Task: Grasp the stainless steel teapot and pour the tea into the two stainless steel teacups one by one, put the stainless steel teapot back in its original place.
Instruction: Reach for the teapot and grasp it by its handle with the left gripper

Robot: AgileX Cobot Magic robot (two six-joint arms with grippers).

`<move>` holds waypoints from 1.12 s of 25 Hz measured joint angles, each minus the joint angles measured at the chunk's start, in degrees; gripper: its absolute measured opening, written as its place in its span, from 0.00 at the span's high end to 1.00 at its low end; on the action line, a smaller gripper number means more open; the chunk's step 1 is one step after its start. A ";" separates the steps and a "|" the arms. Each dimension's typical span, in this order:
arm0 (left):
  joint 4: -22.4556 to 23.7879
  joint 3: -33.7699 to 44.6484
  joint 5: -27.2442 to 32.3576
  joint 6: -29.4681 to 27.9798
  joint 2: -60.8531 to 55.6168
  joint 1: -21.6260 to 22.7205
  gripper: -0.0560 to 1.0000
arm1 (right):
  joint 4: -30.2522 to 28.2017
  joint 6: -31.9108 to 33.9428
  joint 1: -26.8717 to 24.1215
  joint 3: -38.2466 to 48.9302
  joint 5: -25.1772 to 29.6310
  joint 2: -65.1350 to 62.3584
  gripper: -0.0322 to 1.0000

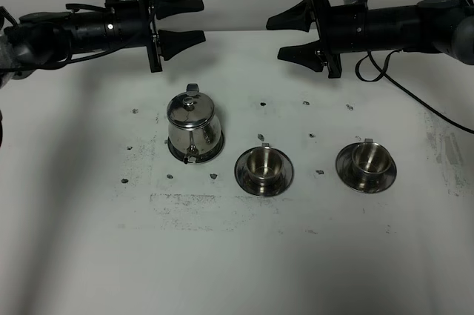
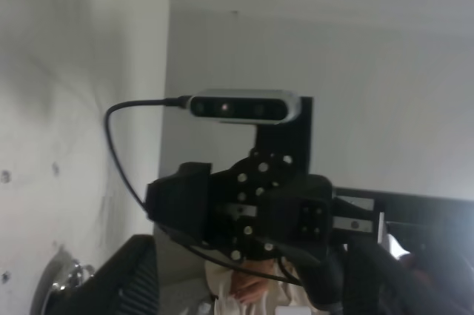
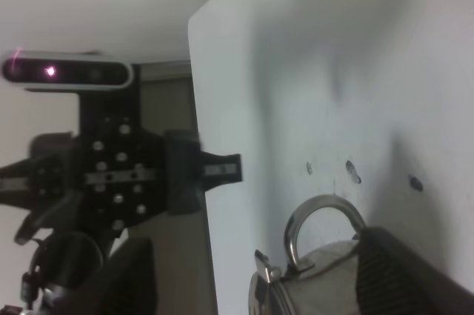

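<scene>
The stainless steel teapot (image 1: 194, 128) stands upright on its round base (image 1: 176, 153), left of centre on the white table. The two stainless steel teacups (image 1: 264, 167) (image 1: 365, 165) sit on their saucers to its right, in a row. My left gripper (image 1: 201, 19) hovers open above and behind the teapot, pointing right. Facing it from the right, my right gripper (image 1: 275, 38) is open too. Neither holds anything. In the right wrist view, a steel loop handle (image 3: 324, 215) shows between the dark fingers (image 3: 415, 274). A shiny steel edge (image 2: 63, 278) appears in the left wrist view; which piece it is I cannot tell.
The white table (image 1: 237, 256) carries small dark specks around the steelware. A black cable (image 1: 415, 96) trails from the right arm over the table's back right. Each wrist view shows the opposite arm's camera mount (image 2: 252, 204) (image 3: 111, 174).
</scene>
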 joint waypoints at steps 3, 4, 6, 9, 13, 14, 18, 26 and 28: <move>0.11 0.00 0.00 -0.24 0.00 0.00 0.44 | 0.00 0.00 0.00 0.00 0.00 0.00 0.43; 0.11 0.00 0.00 -0.30 0.00 0.00 0.44 | 0.00 0.00 0.00 0.00 0.00 0.00 0.43; 0.11 0.00 0.00 -0.30 0.00 0.00 0.44 | 0.00 0.00 0.00 0.00 0.00 0.00 0.43; 0.11 0.00 0.00 -0.45 0.00 0.00 0.44 | 0.00 0.00 0.00 0.00 0.00 0.00 0.43; 0.11 0.00 0.00 -0.49 0.00 0.00 0.44 | 0.00 -0.72 0.00 0.00 0.00 0.00 0.43; 0.18 0.00 0.00 -0.39 0.00 0.00 0.44 | 0.00 -1.19 0.00 0.00 0.00 0.00 0.43; 0.42 0.00 0.00 0.57 0.00 0.00 0.44 | -0.33 -2.82 0.00 0.00 0.36 0.00 0.43; 6.09 0.00 0.05 0.70 -2.17 0.58 0.44 | -5.01 -6.68 -0.75 0.00 5.27 -0.44 0.43; 7.74 0.00 0.11 0.03 -3.71 0.79 0.44 | -6.04 -6.74 -1.53 0.00 5.75 -1.52 0.43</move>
